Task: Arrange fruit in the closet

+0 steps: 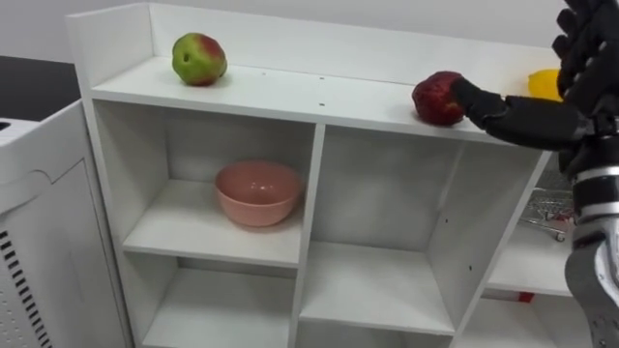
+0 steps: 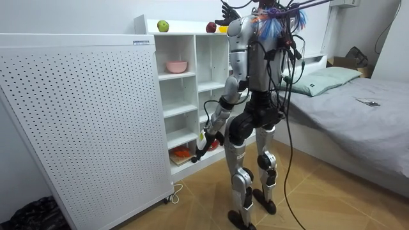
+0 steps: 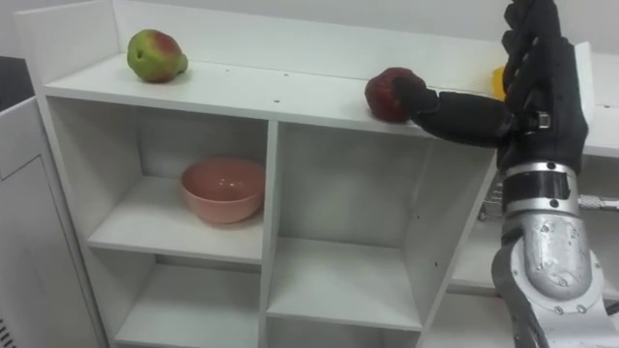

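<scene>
Right hand (image 3: 538, 101) is raised, fingers straight, its outstretched thumb touching the red apple (image 3: 385, 95) on top of the closet (image 3: 261, 85). A yellow fruit (image 1: 544, 84) lies just behind the hand, and a green apple (image 3: 155, 55) sits well apart at the left end. Left hand (image 2: 202, 142) hangs low.

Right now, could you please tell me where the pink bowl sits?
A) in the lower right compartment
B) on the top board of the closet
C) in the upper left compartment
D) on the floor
C: the pink bowl rests in the upper left compartment of the closet, under the top board that bears the green-red apple.
</scene>
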Tool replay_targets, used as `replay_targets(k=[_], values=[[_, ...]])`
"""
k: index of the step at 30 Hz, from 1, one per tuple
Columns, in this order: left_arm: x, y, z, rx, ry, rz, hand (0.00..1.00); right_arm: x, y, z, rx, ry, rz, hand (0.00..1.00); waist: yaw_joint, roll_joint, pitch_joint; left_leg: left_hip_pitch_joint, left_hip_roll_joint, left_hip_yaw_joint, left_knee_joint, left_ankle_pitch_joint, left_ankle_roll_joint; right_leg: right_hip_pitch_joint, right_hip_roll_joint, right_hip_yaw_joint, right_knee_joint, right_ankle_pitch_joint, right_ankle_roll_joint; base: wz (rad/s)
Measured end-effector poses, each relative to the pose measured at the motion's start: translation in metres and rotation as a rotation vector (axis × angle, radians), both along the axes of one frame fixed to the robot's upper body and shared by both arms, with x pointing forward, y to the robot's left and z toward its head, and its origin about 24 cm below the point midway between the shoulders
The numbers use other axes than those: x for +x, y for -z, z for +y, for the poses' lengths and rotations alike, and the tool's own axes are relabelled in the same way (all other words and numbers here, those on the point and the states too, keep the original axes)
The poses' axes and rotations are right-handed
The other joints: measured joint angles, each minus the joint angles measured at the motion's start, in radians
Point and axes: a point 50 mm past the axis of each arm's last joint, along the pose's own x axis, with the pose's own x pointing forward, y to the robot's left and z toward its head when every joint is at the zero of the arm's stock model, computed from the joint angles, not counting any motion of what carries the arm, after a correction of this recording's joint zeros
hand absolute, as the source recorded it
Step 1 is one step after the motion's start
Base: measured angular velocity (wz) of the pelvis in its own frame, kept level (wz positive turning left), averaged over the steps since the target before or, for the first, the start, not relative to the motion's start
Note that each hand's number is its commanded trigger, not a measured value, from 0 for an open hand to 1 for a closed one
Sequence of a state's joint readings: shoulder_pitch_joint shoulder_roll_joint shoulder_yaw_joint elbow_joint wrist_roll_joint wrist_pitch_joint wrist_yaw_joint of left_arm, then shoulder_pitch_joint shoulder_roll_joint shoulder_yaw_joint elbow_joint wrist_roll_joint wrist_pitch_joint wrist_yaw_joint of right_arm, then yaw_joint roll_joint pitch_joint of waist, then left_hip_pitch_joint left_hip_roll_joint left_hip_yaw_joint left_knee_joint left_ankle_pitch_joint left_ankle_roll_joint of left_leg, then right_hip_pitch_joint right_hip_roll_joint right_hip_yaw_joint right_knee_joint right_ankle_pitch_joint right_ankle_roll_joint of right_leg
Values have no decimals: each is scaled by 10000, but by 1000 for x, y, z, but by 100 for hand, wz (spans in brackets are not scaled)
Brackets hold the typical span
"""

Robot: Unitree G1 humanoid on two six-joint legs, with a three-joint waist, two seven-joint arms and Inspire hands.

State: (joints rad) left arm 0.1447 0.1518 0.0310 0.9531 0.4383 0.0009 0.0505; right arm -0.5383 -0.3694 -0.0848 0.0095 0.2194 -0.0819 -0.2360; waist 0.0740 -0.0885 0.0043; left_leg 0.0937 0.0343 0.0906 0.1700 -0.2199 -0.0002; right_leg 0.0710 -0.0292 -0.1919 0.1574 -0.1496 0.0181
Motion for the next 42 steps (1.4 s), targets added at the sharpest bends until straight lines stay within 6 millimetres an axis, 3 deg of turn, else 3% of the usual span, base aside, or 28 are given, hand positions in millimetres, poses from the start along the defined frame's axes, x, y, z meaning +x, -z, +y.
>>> replay_targets(k=[6,10,16,17,18,19,42], values=[[-2,-1,6,281,52,214,0,6,9,5,-771,-263,789,0,63,-44,-3,-36,-5,-62,23,1,0,3,-10,-66,0,0,0,2],[-4,-2,10,375,45,270,0,10,13,-4,-1282,-272,1248,0,120,-204,-39,-69,-9,-105,38,1,0,2,-18,-116,0,0,0,4],[-4,-3,13,324,83,341,0,12,15,-10,-1838,-107,1538,0,132,-290,-13,-116,-25,-115,69,1,1,-3,-30,-118,-31,0,0,1],[-4,-3,14,328,99,344,0,12,16,-10,-1836,-103,1589,42,131,-292,-12,-116,-24,-115,72,1,1,-3,-30,-117,-31,0,0,0],[-4,-3,14,325,103,352,0,13,18,-11,-1850,-124,1694,61,127,-295,-9,-117,-24,-113,75,1,1,-6,-30,-113,-31,0,0,0],[-4,-3,14,325,99,359,0,13,19,-11,-1869,-154,1802,100,113,-295,-8,-128,-25,-113,79,1,1,-13,-31,-115,-31,0,0,0],[-1,-4,17,304,175,461,0,19,19,-12,-1979,-105,1948,100,121,-408,22,-141,-29,-105,114,0,1,-8,-39,-91,-16,2,-3,0]])
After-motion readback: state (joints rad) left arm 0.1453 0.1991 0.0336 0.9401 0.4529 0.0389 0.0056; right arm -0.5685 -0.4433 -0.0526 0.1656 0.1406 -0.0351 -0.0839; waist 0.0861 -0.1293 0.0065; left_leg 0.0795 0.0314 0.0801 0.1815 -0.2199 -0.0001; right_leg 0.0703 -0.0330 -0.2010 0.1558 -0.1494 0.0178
